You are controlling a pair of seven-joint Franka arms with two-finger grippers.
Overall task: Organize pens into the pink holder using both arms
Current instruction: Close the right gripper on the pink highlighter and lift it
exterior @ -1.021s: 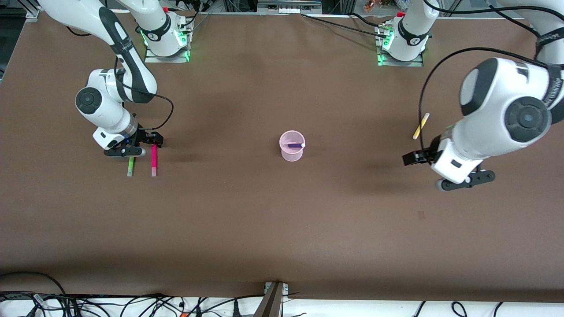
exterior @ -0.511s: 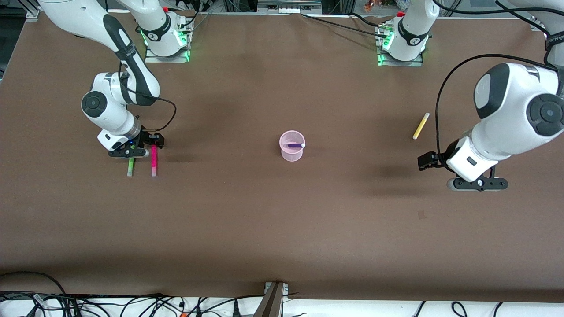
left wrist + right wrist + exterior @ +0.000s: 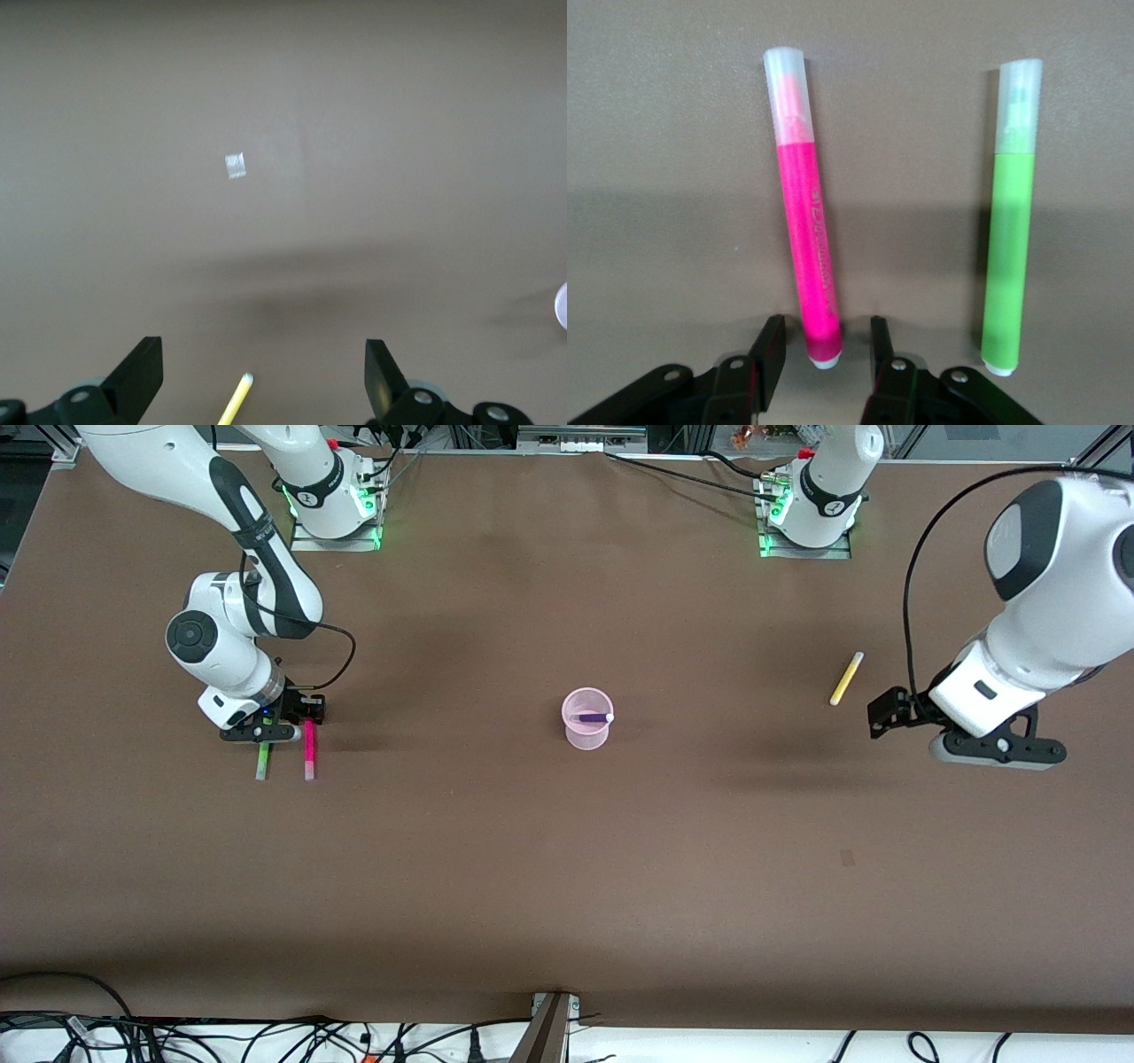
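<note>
The pink holder (image 3: 586, 731) stands mid-table with the dark purple pen (image 3: 592, 716) lying in it. The magenta-pink pen (image 3: 309, 755) (image 3: 803, 212) and the green pen (image 3: 263, 763) (image 3: 1009, 221) lie side by side toward the right arm's end. My right gripper (image 3: 309, 713) (image 3: 824, 335) is down at the magenta-pink pen's farther end. It is open, its jaws narrow with a small gap on each side of the pen. The yellow pen (image 3: 846, 678) (image 3: 234, 404) lies toward the left arm's end. My left gripper (image 3: 888, 714) (image 3: 261, 356) hangs wide open above the table beside it, holding nothing.
A small pale mark (image 3: 847, 857) (image 3: 235, 166) sits on the brown table cover, nearer the front camera than the yellow pen. Both arm bases (image 3: 332, 505) (image 3: 811, 509) stand along the table's farthest edge. Cables run along the nearest edge (image 3: 266, 1036).
My right gripper's jaws have drawn in around the magenta-pink pen's end. My left arm has swung toward its own end of the table, staying open.
</note>
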